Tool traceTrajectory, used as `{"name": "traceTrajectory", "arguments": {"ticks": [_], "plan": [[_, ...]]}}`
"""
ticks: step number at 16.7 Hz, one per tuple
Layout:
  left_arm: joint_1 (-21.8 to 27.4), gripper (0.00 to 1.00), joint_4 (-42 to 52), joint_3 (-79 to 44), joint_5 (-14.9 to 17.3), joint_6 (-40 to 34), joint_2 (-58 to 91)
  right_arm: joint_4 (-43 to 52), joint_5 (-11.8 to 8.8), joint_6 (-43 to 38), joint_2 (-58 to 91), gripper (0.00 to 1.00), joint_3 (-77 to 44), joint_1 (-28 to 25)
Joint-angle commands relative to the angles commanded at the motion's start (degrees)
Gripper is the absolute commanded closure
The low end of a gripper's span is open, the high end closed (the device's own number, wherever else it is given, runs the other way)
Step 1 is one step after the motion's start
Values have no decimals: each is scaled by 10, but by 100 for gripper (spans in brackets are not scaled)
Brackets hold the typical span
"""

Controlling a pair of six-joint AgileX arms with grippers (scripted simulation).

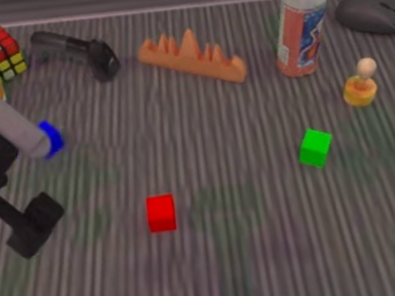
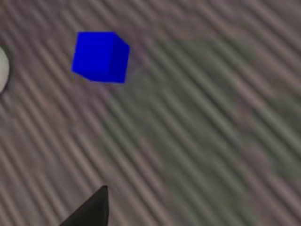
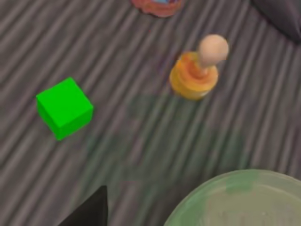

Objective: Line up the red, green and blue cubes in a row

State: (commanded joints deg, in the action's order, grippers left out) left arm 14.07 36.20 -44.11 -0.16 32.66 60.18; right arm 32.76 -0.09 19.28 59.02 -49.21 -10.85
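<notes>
My left arm reaches over the left side of the desk (image 1: 216, 259), its dark gripper (image 1: 34, 223) hanging low near the left edge; I cannot tell from any view how far its fingers are spread, and nothing shows in its grasp. The blue cube (image 1: 52, 138) sits on the desk just beside my left arm's grey link, partly hidden by it from above, while my left wrist view shows it whole and free on the striped surface. The red cube (image 1: 160, 213) rests toward the middle front, well apart from the blue one. The green cube (image 1: 315, 147) lies to the right, a little turned, and my right wrist view sees it near a yellow wooden peg toy (image 1: 360, 84) and the rim of a pale green bowl (image 3: 235, 197). My right arm is off the right edge. Along the back stand a puzzle cube (image 1: 2, 52), an orange jagged rack (image 1: 191, 57), a spray can (image 1: 303, 20) and a dark mouse (image 1: 374, 13).
</notes>
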Motion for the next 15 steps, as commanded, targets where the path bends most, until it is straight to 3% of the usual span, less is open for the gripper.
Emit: {"name": "traceTrajectory", "arguments": {"ticks": [8, 15], "plan": [[-116, 0, -231, 324, -4, -211, -423, 248, 0, 142, 462, 0, -354, -78], [-151, 0, -356, 436, 1, -321, -594, 350, 3, 208, 656, 0, -536, -114]]}}
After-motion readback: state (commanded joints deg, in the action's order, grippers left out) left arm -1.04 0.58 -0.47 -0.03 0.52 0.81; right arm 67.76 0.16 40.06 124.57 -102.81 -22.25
